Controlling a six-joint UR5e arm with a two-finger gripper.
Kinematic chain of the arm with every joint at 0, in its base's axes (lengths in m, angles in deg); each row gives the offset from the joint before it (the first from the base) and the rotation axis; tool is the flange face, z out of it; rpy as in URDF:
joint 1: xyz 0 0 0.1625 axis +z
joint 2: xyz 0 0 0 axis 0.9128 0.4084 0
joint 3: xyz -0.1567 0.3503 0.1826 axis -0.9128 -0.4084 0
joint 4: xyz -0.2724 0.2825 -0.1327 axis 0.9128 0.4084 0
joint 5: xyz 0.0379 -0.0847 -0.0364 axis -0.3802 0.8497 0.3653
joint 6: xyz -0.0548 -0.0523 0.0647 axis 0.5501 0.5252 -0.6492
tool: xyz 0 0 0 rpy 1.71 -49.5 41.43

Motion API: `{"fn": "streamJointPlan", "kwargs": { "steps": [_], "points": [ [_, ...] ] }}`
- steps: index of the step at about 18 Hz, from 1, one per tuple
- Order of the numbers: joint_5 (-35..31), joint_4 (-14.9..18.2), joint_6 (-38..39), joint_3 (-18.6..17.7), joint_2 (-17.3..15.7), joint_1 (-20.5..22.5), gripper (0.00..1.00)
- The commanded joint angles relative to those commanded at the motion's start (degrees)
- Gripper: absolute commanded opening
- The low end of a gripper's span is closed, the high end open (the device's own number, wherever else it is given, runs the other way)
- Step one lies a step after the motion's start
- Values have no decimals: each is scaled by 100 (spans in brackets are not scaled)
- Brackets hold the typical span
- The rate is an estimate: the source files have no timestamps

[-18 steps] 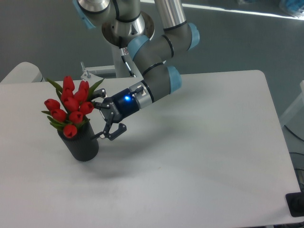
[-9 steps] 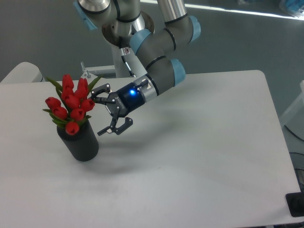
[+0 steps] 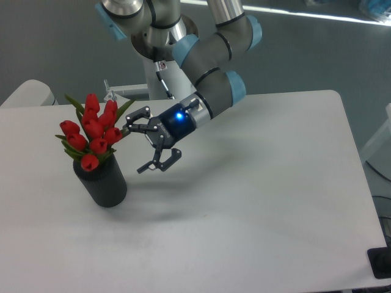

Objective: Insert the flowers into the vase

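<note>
The flowers point(image 3: 91, 133) are sitting in the vase point(image 3: 102, 185), red heads and green leaves sticking up out of its top hole. The vase is standing upright on the white table point(image 3: 256, 201), toward the left side. The gripper point(image 3: 145, 148) is hanging just right of the bunch, above the table, jaws spread wide and gripping nothing. The upper finger point(image 3: 135, 117) is pointing at the rightmost tulip, very close; contact is unclear. The lower finger is angling down, apart from the vase.
</note>
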Motion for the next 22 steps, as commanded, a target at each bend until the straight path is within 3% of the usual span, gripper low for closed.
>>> {"fn": "streamJointPlan", "kwargs": {
  "steps": [3, 6, 12, 19, 22],
  "points": [
    [-105, 0, 26, 210, 61, 282, 100],
    [-693, 9, 166, 544, 140, 484, 100],
    [-1458, 0, 825, 1282, 316, 502, 100],
    [-3145, 0, 1002, 2231, 694, 362, 100],
    [-4180, 9, 1002, 2609, 843, 195, 100]
  ]
}}
